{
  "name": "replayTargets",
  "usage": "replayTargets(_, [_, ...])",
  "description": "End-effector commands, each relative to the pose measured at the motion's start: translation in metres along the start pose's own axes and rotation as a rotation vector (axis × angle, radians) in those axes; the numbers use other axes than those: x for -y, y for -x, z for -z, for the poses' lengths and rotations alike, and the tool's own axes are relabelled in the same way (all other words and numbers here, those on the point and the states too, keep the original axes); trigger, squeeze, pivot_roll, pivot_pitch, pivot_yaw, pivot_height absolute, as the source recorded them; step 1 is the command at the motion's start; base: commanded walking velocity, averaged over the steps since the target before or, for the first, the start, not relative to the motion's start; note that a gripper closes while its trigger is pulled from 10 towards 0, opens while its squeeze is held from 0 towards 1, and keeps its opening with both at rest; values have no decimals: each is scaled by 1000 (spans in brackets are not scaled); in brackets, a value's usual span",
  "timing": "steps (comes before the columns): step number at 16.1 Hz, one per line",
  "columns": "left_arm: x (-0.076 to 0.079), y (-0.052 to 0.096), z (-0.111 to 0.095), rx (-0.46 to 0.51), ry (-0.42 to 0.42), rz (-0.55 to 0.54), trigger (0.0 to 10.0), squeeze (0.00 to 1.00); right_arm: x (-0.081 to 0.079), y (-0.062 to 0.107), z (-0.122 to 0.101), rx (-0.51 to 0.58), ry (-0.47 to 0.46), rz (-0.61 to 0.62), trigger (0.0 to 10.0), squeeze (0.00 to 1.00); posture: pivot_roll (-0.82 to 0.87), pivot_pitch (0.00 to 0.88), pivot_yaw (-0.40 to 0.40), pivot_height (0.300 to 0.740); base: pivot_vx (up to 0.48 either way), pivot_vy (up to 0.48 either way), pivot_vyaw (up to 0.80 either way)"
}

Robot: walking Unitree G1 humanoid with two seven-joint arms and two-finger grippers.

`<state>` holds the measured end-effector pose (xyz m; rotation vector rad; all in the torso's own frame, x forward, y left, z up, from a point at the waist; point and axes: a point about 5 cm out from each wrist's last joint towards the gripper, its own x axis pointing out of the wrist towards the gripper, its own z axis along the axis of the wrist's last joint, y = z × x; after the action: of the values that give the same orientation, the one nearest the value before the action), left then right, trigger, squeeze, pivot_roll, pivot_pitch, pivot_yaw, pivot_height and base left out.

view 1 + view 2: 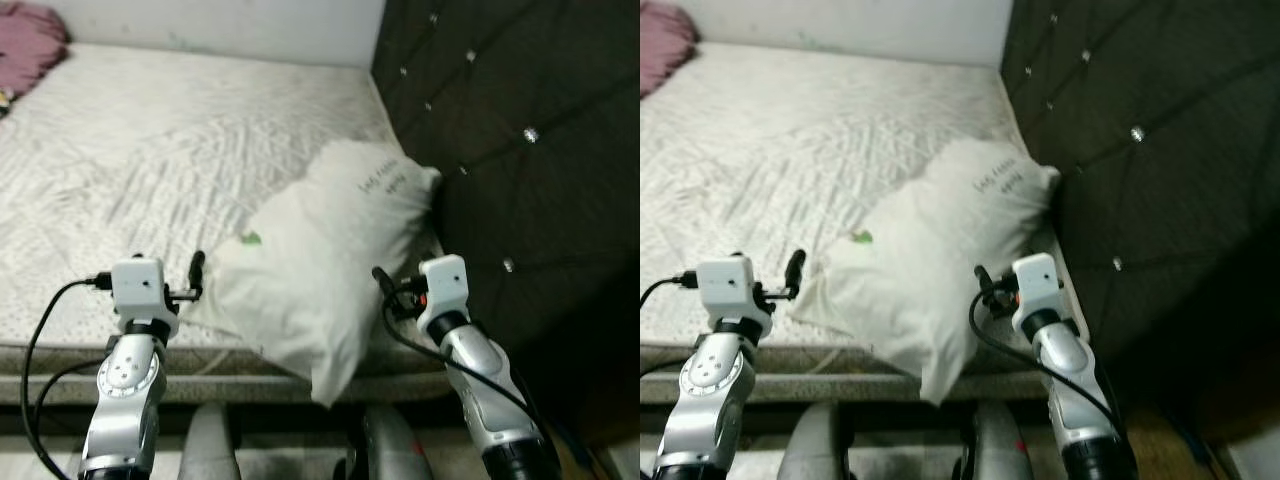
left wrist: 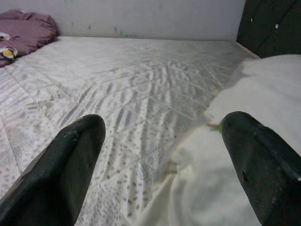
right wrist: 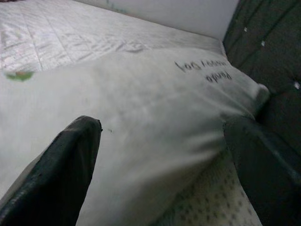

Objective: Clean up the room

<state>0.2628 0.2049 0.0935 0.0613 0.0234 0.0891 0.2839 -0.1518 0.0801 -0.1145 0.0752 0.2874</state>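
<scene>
Mattress [image 1: 150,150], white printed pillow [image 1: 320,250]

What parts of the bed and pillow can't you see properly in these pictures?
- Writing on the pillow: too small and blurred to read in the head views, blurred in the right wrist view.
- Pink bedding: cut off by the edge in the left wrist view.
- Pillow's underside: hidden by the pillow itself.
- Floor beneath the mattress: dark, and blocked by the left gripper and right gripper arms.
</scene>
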Motion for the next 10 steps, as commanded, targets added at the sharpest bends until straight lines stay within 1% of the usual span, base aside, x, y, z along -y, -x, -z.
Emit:
replayTargets(1, [4, -1, -2, 0, -4, 6, 10000, 0, 7, 0, 1, -18, 1, 20, 10000, 0, 2, 53, -94, 595, 0, 0, 0])
replayTargets(8, [3, 6, -3, 3, -6, -49, 10000, 0, 2, -3, 3, -55, 21, -62, 10000, 0, 6, 79, -116, 595, 0, 0, 0])
replayTargets(10, [3, 5, -5, 3, -11, -50, 10000, 0, -7, -4, 4, -72, 23, -143, 10000, 0, 6, 85, -115, 595, 0, 0, 0])
